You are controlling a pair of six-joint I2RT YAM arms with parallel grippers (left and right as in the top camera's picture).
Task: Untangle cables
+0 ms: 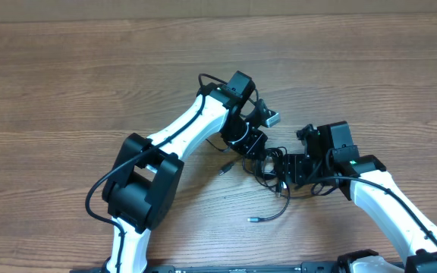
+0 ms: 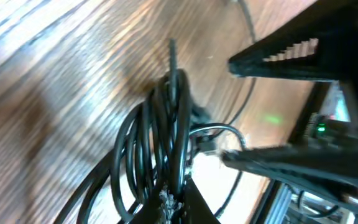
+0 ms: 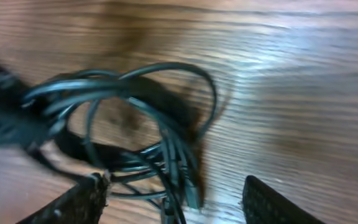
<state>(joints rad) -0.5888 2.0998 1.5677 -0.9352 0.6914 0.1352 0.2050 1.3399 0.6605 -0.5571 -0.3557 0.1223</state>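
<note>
Most cables [image 1: 273, 173] are lying bunched at five o'clock of the table [image 1: 89, 76] centre. Left gripper [image 2: 169, 210] is clamping the bundle; right gripper [image 3: 174, 200] is standing apart around it. Untangling looks barely begun.

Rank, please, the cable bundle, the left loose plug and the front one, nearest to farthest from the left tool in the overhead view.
1. Cable bundle, in the left tool's grip.
2. Left plug, left of the bundle.
3. Front plug, well in front of both.
</note>
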